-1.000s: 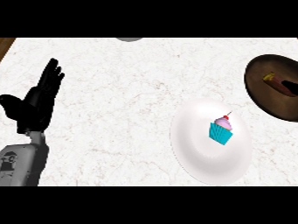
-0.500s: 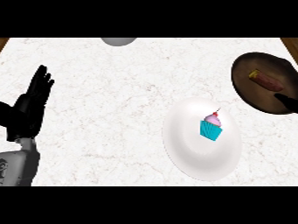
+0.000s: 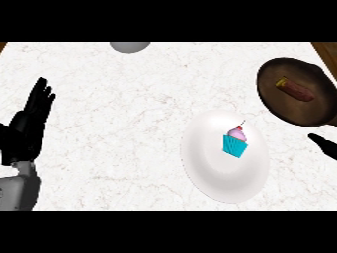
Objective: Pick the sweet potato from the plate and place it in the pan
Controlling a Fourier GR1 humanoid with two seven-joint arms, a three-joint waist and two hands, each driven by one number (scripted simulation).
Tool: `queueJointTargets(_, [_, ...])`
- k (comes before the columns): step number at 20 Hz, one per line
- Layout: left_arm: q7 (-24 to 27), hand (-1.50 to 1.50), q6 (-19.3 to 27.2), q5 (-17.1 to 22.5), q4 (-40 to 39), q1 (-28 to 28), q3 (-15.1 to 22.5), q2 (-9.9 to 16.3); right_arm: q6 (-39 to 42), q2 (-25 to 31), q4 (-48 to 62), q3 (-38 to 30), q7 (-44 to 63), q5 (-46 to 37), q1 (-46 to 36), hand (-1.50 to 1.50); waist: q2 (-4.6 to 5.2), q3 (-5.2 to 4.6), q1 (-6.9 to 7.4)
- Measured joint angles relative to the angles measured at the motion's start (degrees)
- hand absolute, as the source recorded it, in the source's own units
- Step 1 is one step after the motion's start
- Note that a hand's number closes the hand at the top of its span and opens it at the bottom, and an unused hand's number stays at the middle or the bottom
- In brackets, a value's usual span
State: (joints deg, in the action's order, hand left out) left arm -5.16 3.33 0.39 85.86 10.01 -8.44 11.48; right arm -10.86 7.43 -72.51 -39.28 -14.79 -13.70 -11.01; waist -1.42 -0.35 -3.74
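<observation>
The sweet potato (image 3: 295,89) already lies in the pan (image 3: 274,101) — slanted, up-left of my right hand (image 3: 333,149), its fingers straight; my left hand (image 3: 26,126) rests open.

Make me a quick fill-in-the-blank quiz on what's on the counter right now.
1. The sweet potato lies in the ____.
2. The white plate holds a ____.
3. The left hand rests with its fingers ____.

Missing words: pan; cupcake; open.
</observation>
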Motion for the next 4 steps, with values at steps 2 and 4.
queueJointTargets(2, [0.0, 0.0, 0.0, -0.3, 0.4, -0.3, 0.5, -0.3, 0.6, -2.8, -7.9, 1.8, 3.0, -0.3, 4.8, -1.5, 0.16, 0.01, 0.27])
queueJointTargets(4, [0.2, 0.0, 0.0, -0.4, 0.3, 0.0, 0.7, -0.4, 0.9, -4.6, -16.1, 3.9, 6.9, -0.7, 9.8, -1.5, 0.4, 0.06, 0.67])
